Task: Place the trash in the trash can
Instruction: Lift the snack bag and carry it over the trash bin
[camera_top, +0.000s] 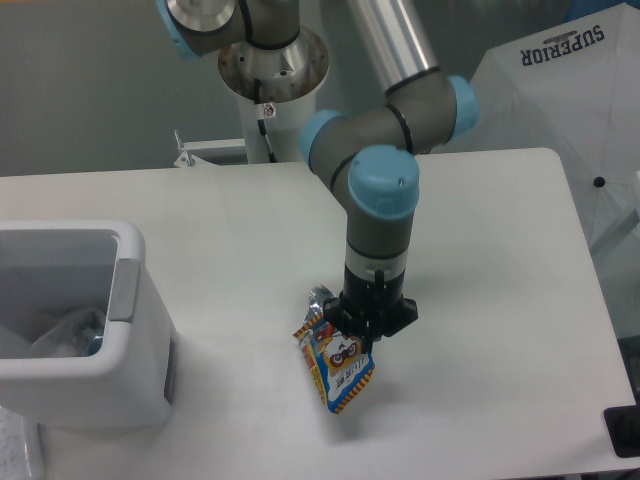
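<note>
Where the arm's wrist points straight down, just right of frame centre: gripper (362, 332) clamped on the upper edge of the snack bag (337, 368). Bag hanging tilted below the fingers, its lower corner at or just above the white table (500, 300); contact not discernible. Glossy bag, blue ground with red and yellow edging, a round-eyed cartoon face and a white label patch. Behind its top left corner, a sliver of its own silver foil, partly hidden. At the lower left of the frame, well apart from the bag: white trash can (135, 385) with rounded corners, grey panel on its right rim, pale crumpled litter inside.
</note>
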